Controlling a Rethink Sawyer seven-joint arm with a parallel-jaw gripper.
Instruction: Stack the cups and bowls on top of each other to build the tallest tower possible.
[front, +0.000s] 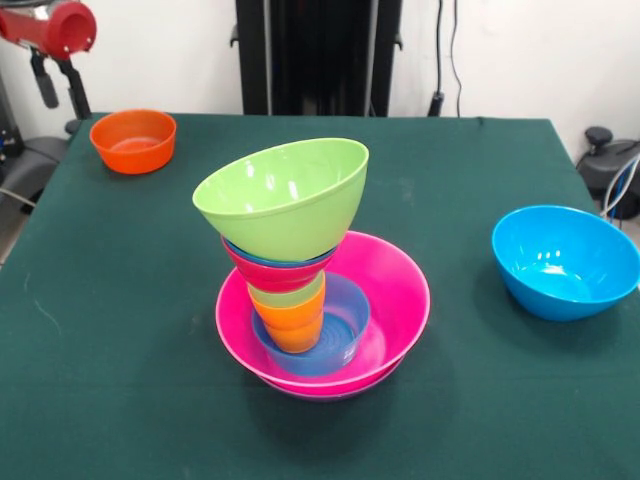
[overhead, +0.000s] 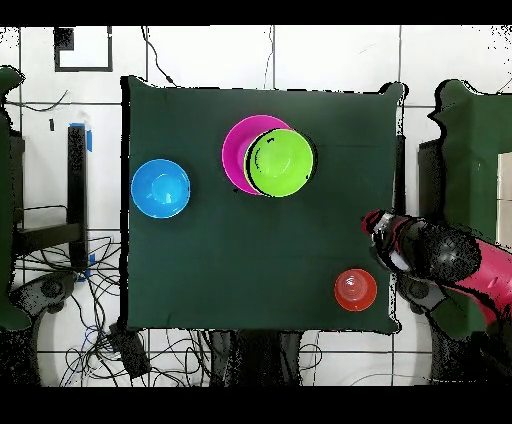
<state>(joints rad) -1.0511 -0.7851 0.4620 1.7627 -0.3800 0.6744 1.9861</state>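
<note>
Front view first: the tower (front: 310, 290) stands mid-table on the green cloth (front: 120, 330). Its base is the wide pink bowl (front: 395, 290), with a sliver of purple bowl (front: 300, 391) peeking out beneath its rim. Inside sits a small light-blue bowl (front: 340, 330), and in that the orange cup (front: 292, 325), with the light green cup (front: 288, 295) nested on it. Above come a red bowl (front: 275, 275) with a dark-blue rim (front: 245, 251) just showing over it, and on top the lime green bowl (front: 285, 200), tilted with its mouth leaning toward the camera's left. The sky-blue bowl (front: 565, 262) rests alone at the right, well apart, and the small orange bowl (front: 133, 140) sits at the far left corner. A red arm segment (front: 50, 28) shows at the top left edge.

Overhead now: lime green bowl (overhead: 280, 162) covers most of the pink one (overhead: 235, 150). Sky-blue bowl (overhead: 160, 188) lies left; orange bowl (overhead: 355, 289) is near the bottom right edge. The gripper (overhead: 376, 224) hangs at the table's right edge, touching none of the bowls; its claw is wide open.
</note>
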